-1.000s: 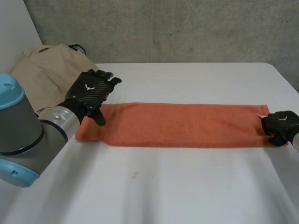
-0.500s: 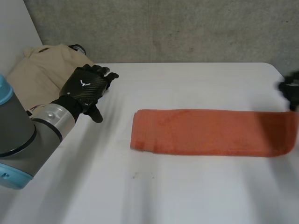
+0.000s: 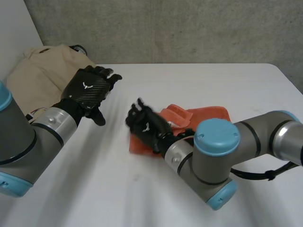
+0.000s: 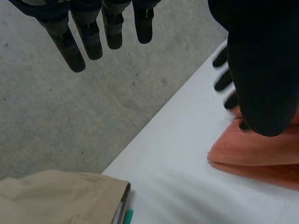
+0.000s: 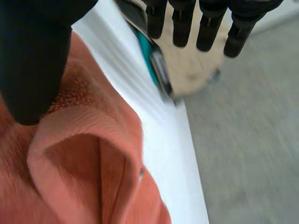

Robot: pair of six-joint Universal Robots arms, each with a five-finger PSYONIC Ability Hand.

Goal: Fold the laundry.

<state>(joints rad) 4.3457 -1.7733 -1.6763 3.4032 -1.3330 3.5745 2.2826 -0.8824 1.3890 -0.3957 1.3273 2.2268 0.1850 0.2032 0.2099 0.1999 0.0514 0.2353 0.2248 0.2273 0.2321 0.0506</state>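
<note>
A second ago the towel [image 3: 208,113] lay stretched out as a long strip with a robot hand at each end. Now it is doubled over itself into a short, lumpy packet near the middle of the worktop [image 3: 189,80]. The right robot hand [image 3: 147,126] has swung across from the far right end, carrying that end with it, and now sits at the towel's left end with its fingers spread. In the right wrist view its fingers [image 5: 210,28] are straight and clear of the cloth and the thumb [image 5: 32,60] hangs just above it, so I read this robot hand as released, not grasping. The left robot hand [image 3: 90,90] let go earlier and has pulled back. It hovers over bare worktop beside the beige garment [image 3: 40,71], fingers [image 4: 88,37] straight and relaxed, holding nothing and well apart from the towel. For the task, this looks like the halving fold just made, though roughly. The wrist view shows the top layer standing up in an open loop [image 5: 84,154] rather than lying flat, and in the head view the upper edge is rumpled and the ends do not seem to meet squarely. My judgement is that the fold counts as begun but not finished — the loop wants pressing flat and the edges squaring before any further fold, and the garment remains untouched.
</note>
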